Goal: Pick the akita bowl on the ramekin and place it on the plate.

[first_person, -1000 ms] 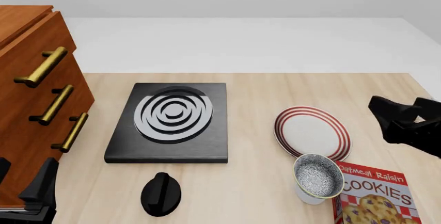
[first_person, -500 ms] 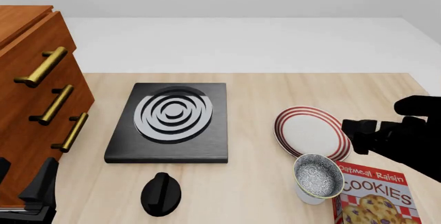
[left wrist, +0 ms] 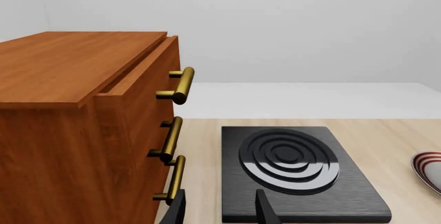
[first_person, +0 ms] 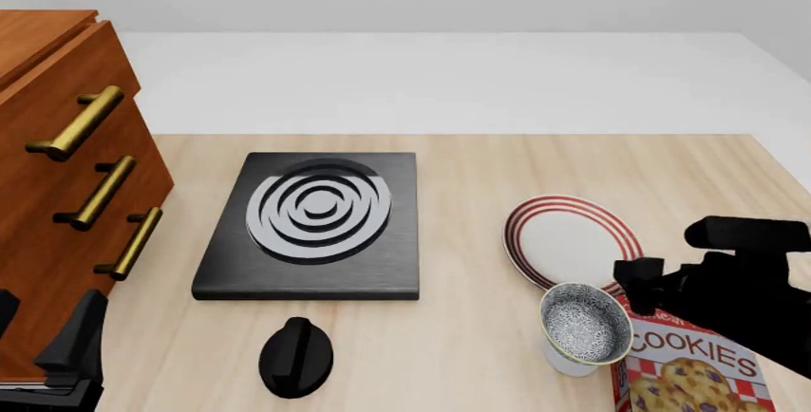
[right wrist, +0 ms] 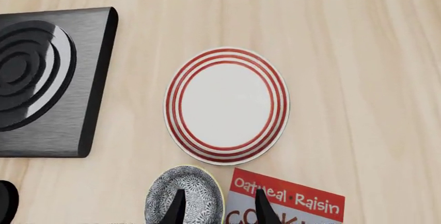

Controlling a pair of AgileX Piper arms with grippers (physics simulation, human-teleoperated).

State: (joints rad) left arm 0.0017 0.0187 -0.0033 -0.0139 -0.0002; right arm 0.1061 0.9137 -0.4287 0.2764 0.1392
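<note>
The akita bowl (first_person: 586,321), speckled grey inside, sits on top of the white ramekin (first_person: 567,363) near the table's front right. Just beyond it lies the red-ringed plate (first_person: 571,241), bare. My right gripper (first_person: 640,279) hovers open above the bowl's right side and the cookie box, holding nothing. In the right wrist view its fingers (right wrist: 177,209) frame the bowl (right wrist: 185,198) rim, with the plate (right wrist: 226,105) ahead; the ramekin is hidden there. My left gripper (first_person: 45,336) stays open at the front left by the cabinet.
A black stove (first_person: 317,222) with white rings lies mid-table. A black knob-like object (first_person: 295,355) sits in front of it. A cookie box (first_person: 690,365) lies right of the bowl. A wooden cabinet (first_person: 64,184) with brass handles fills the left side.
My right arm has swung in from the table's right edge, leftward and toward the front, and now hangs beside the bowl. The left arm and the objects have not moved.
</note>
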